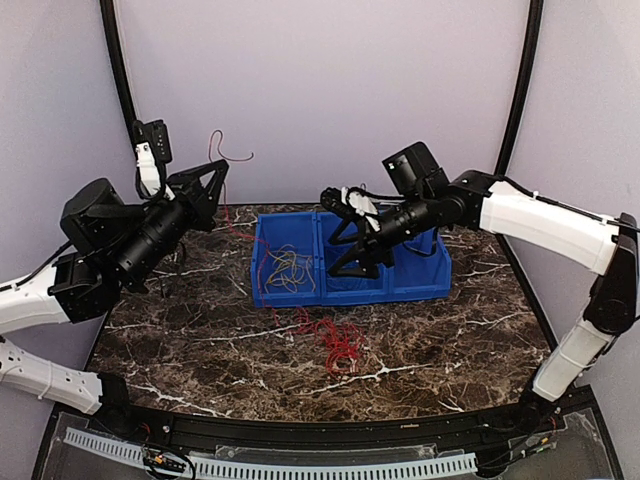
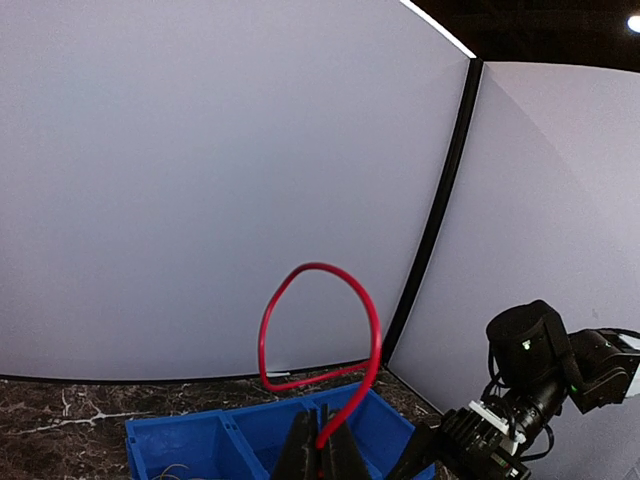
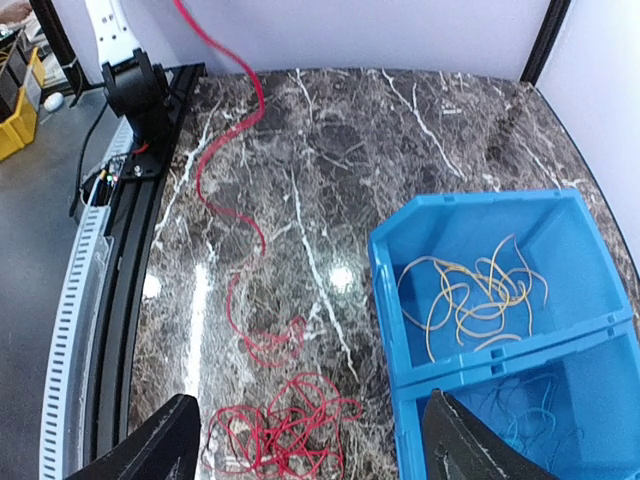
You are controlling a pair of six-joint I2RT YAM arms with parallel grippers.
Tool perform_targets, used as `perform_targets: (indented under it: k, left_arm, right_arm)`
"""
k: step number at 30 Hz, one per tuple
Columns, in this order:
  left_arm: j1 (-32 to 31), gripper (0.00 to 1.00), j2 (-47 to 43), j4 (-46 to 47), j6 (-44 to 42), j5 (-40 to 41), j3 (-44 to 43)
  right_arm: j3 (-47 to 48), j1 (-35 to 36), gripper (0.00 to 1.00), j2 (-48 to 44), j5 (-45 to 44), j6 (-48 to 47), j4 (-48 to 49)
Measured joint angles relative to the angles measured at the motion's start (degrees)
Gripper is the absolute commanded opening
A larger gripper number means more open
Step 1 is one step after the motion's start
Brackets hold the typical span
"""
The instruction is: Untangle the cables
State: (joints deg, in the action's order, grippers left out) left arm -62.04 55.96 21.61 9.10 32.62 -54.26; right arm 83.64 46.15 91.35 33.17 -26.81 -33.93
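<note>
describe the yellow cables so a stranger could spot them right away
On the marble table stands a blue bin. Its left-end compartment holds the yellow cables, a loose tangle. Its neighbours, the red cables, lie outside the bin, on the tabletop.

top view overlooks the table (image 1: 200,340); both wrist views (nearer) share the blue bin (image 3: 450,225).

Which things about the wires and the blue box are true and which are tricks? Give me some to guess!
1. The left gripper pinches a red cable up in the air. True.
2. A red cable pile lies on the table, outside the blue bin. True.
3. The yellow cables lie on the table. False: they are inside the bin.
4. The right gripper is squeezed shut. False: it is open, holding nothing.
</note>
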Motion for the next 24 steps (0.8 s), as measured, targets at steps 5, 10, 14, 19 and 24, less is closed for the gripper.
perform_targets:
  k: [5,10,14,19,24]
  left_arm:
    - [0.0,0.00,1.2,1.1,2.7,-1.3,1.7]
    - [0.0,0.00,2.8,1.6,4.3,-2.2,2.2]
    - [0.0,0.00,3.0,2.7,5.3,-2.8,2.7]
    - [0.0,0.00,3.0,3.5,6.3,-3.3,2.7]
    - [0.0,0.00,3.0,3.7,6.8,-3.6,2.7]
  right_arm:
    - [4.6,0.1,0.79,3.4,3.5,3.3,2.6]
    - [8.7,0.9,0.79,7.3,6.7,6.7,3.8]
    - [11.6,2.2,0.78,10.8,9.0,8.8,4.3]
    - [14.4,4.2,0.76,14.1,11.6,11.4,4.6]
    - [17.4,6.7,0.74,16.4,12.3,12.4,4.7]
